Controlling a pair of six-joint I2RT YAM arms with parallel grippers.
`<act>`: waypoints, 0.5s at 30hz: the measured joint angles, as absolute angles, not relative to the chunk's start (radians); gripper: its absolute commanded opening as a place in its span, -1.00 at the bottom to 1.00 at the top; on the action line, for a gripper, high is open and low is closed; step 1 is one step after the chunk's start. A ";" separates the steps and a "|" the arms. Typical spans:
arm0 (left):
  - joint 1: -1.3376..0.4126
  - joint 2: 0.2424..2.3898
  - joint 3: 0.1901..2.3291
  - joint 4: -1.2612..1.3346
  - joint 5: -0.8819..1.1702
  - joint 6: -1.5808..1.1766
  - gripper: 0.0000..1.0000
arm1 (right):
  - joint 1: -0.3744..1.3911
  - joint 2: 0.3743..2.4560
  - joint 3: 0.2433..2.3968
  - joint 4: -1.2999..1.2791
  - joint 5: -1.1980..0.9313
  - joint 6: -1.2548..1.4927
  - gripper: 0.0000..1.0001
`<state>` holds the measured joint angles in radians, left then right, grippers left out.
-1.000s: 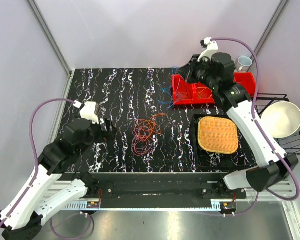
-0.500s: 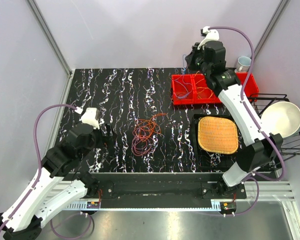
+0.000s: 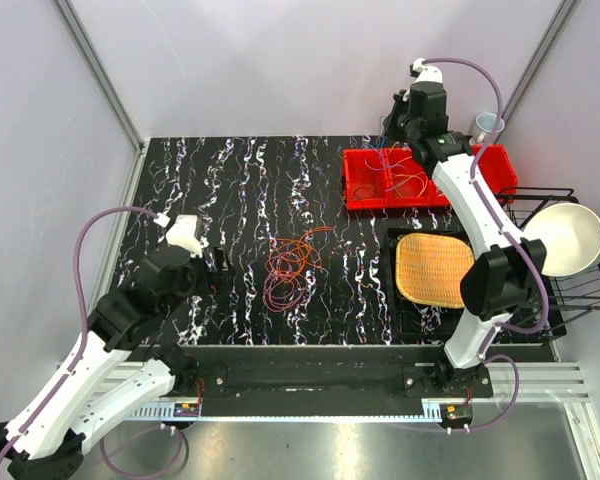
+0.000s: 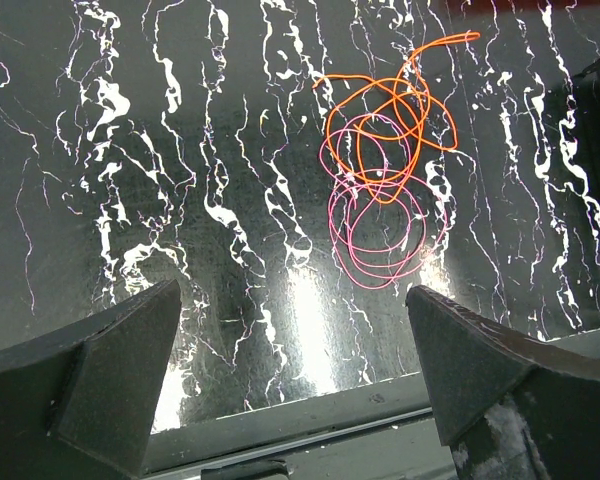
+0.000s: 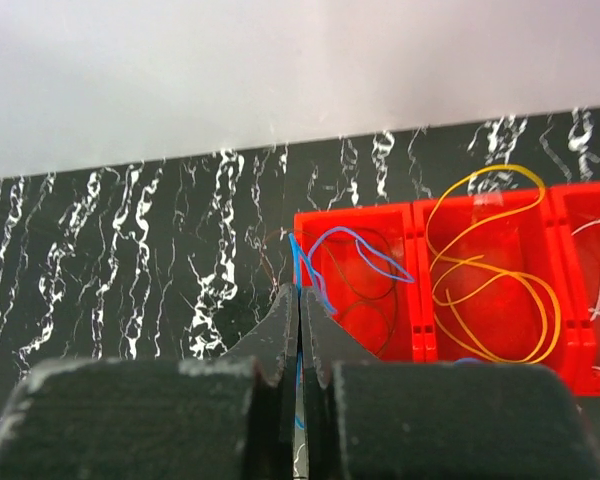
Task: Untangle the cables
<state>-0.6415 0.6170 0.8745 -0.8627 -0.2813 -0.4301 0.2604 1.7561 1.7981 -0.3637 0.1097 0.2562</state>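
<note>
right gripper (image 5: 300, 296): I see its fingers pinching the blue cable (image 5: 297, 262), which rises, then loops right into the red bin (image 5: 416, 300).
left gripper (image 4: 292, 296): fingers spread wide.
orange-pink tangle (image 4: 380, 178): long axis runs upper right to lower centre.

Orange cable (image 4: 400, 100) and pink cable (image 4: 375, 225) lie tangled beyond the wide-open gripper (image 4: 295, 365).

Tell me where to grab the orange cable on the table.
Probably the orange cable by its free tail, which juts out past the tangle, clear of the pink cable. Bring the open left hand straight down, since it lies flat on the table.
</note>
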 measured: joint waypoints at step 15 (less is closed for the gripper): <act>-0.633 0.609 0.875 -0.860 -0.285 -0.430 0.97 | 0.253 1.893 1.857 -0.334 0.016 0.315 -1.00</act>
<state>-0.6331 0.6090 0.8745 -0.8597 -0.2852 -0.4301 0.2535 1.8927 1.8568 -0.3344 0.0158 0.3149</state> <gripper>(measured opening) 0.987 0.011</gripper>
